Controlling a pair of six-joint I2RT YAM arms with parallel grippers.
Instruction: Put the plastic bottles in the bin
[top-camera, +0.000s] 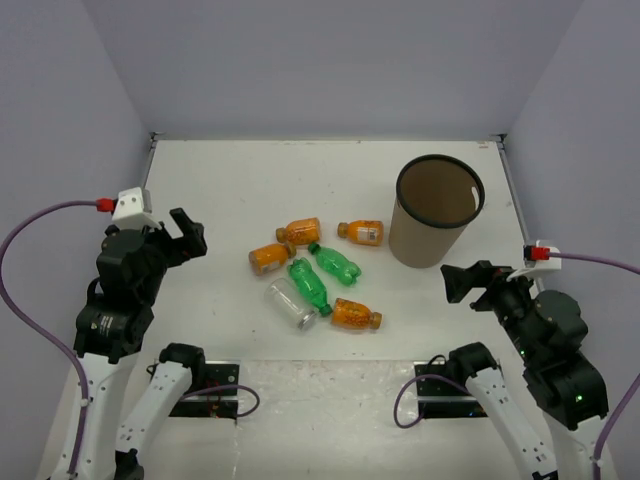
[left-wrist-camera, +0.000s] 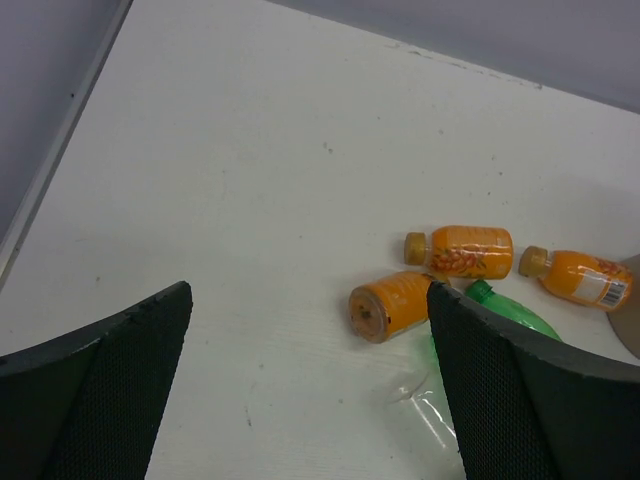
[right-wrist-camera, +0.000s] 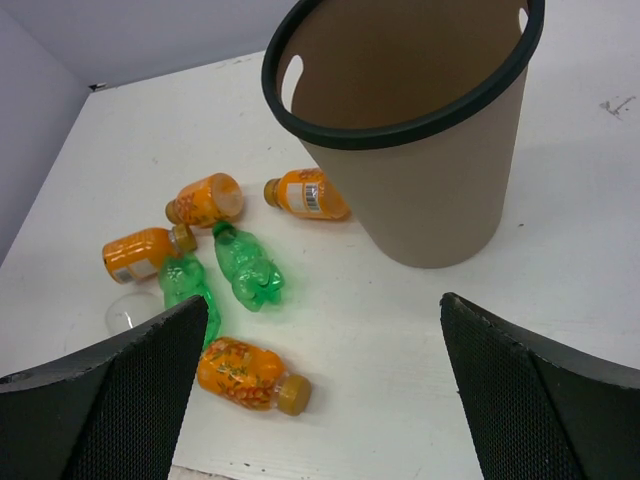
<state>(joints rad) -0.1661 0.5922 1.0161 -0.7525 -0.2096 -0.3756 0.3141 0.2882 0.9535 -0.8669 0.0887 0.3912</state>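
Note:
Several plastic bottles lie loose in the middle of the white table: stubby orange ones (top-camera: 299, 231) (top-camera: 361, 232) (top-camera: 270, 258) (top-camera: 355, 315), two ribbed green ones (top-camera: 335, 262) (top-camera: 308, 284) and a clear one (top-camera: 289, 303). The tall brown bin (top-camera: 432, 232) stands upright to their right, its inside showing nothing. My left gripper (top-camera: 188, 235) hangs open left of the cluster, holding nothing; its wrist view shows an orange bottle (left-wrist-camera: 392, 305) just beyond its right finger. My right gripper (top-camera: 462, 282) is open in front of the bin (right-wrist-camera: 430, 190), with an orange bottle (right-wrist-camera: 245, 372) at lower left.
Grey walls close the table (top-camera: 230, 180) on three sides, with a raised edge along the left (left-wrist-camera: 60, 140). Purple cables loop off both arms at the outer sides. The arm bases sit at the near edge.

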